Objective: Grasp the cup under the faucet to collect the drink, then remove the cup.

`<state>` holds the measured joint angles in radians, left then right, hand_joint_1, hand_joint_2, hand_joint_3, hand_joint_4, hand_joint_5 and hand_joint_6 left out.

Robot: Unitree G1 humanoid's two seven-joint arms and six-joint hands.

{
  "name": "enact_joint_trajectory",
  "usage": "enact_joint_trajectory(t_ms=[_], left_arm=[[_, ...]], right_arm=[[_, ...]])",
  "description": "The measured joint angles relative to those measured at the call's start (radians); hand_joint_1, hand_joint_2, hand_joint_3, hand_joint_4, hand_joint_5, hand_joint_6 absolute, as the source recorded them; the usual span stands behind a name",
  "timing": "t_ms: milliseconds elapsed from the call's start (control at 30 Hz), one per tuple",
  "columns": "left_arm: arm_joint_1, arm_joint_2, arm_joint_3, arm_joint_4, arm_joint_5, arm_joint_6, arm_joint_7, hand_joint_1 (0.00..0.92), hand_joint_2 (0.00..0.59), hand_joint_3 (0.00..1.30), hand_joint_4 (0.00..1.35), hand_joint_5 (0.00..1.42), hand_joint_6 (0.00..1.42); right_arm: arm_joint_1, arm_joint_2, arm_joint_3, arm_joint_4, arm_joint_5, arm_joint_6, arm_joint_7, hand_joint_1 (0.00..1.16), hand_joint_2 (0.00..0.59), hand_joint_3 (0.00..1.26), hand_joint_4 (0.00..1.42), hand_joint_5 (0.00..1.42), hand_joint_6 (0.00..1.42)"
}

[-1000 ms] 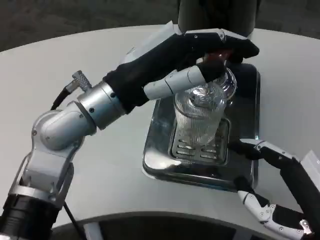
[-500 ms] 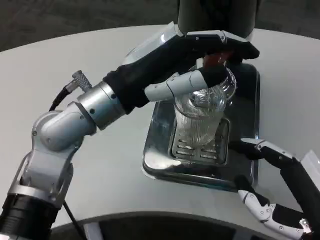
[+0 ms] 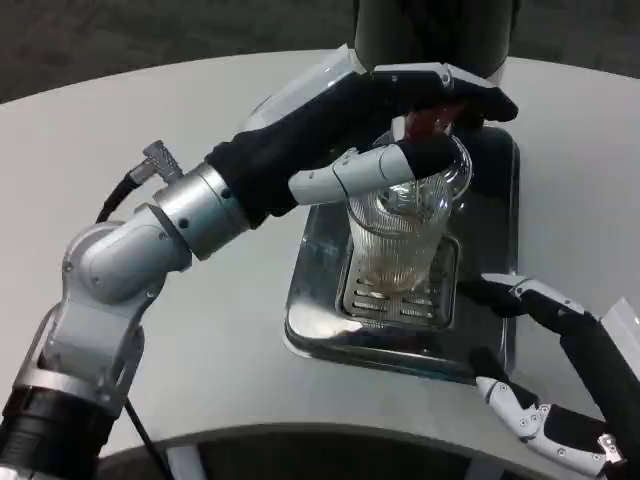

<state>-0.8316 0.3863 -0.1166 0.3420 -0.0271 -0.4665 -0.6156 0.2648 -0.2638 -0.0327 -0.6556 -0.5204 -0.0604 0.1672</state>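
The ribbed glass cup (image 3: 400,240) stands on the drip tray (image 3: 310,320) grate near its front edge; the left hand (image 3: 390,120) is at the red tap above it; the right hand (image 3: 560,390) hovers spread wide at the tray's front right corner.

**Left arm stretched forward, right hand low and open**

The silver left forearm reached diagonally up from the lower left, elbow bent, its dark-sleeved wrist leading to the left hand (image 3: 400,110). Its upper fingers (image 3: 450,85) lay straight and flat, while a white-and-black one below angled across. The right hand (image 3: 550,370) sat low at the right, fingers apart, holding nothing.
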Motion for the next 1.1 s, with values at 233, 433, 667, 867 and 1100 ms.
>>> enact_joint_trajectory(t_ms=[233,433,667,867,1100], left_arm=[[-0.005,0.004,0.0,0.008,-0.001,-0.008,0.002,0.0,0.062,0.42,0.3,0.35,0.21],[-0.006,0.005,-0.001,0.015,-0.001,-0.015,0.002,0.0,0.063,0.42,0.3,0.35,0.21],[-0.008,0.005,-0.002,0.017,-0.001,-0.017,0.002,0.0,0.063,0.42,0.3,0.35,0.21],[-0.008,0.007,-0.005,0.018,0.0,-0.021,0.005,0.0,0.064,0.44,0.3,0.35,0.21],[-0.008,0.009,-0.007,0.021,0.0,-0.026,0.009,0.0,0.064,0.44,0.3,0.36,0.21]], right_arm=[[-0.005,0.0,0.0,0.005,0.0,0.001,0.0,0.72,0.457,0.32,0.29,0.3,0.2],[-0.006,0.0,0.0,0.008,0.0,0.002,0.0,0.74,0.403,0.3,0.29,0.3,0.2],[-0.015,0.012,0.0,0.019,-0.001,0.006,-0.014,0.78,0.343,0.28,0.28,0.3,0.21],[-0.027,0.023,-0.002,0.024,0.0,0.021,-0.031,0.79,0.327,0.27,0.27,0.3,0.21],[-0.041,0.039,-0.002,0.028,0.018,0.03,-0.045,0.81,0.28,0.23,0.24,0.29,0.22]])
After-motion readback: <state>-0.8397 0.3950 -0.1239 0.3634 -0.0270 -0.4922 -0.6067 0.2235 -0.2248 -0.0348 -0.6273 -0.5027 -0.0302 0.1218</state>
